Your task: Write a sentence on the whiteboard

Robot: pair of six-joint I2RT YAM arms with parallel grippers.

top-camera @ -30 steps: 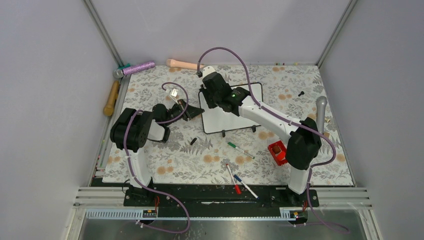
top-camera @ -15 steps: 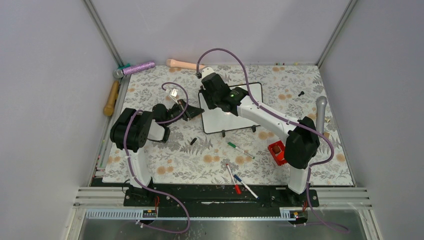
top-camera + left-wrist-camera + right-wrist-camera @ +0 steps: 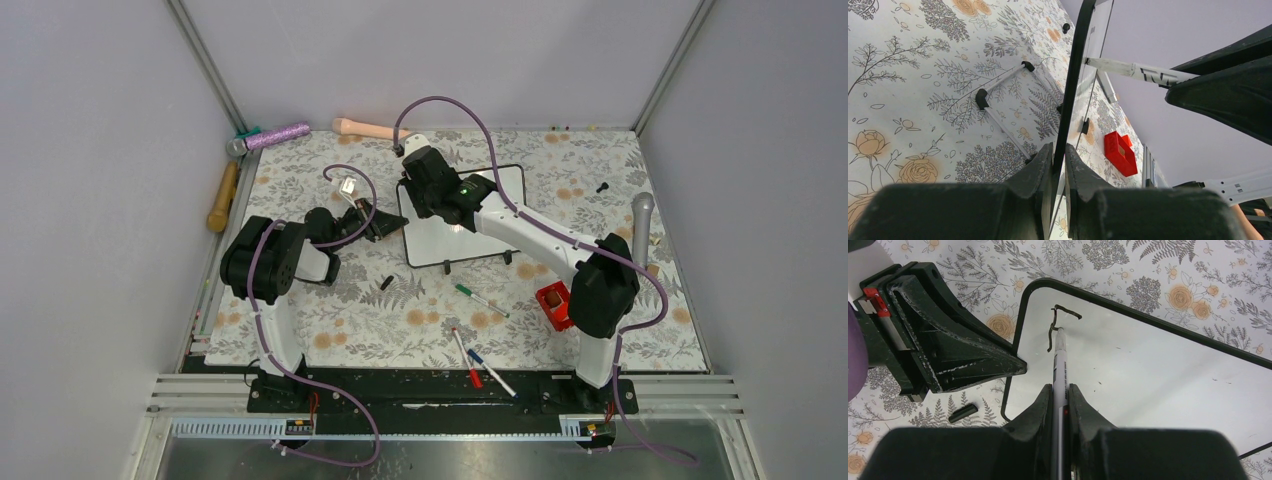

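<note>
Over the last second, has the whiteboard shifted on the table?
No. The whiteboard lies where it was: in the top view its near feet keep the same gap to the green-capped marker.

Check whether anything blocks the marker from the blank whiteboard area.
Nothing visible does. The right gripper holds the marker with its tip at the first strokes on the whiteboard; the left gripper clamps only its left edge.

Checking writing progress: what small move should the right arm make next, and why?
Probably draw the marker tip briefly sideways to finish the F's crossbar: the right gripper holds it on the whiteboard, where only a partial F stands; the left gripper steadies the edge.
</note>
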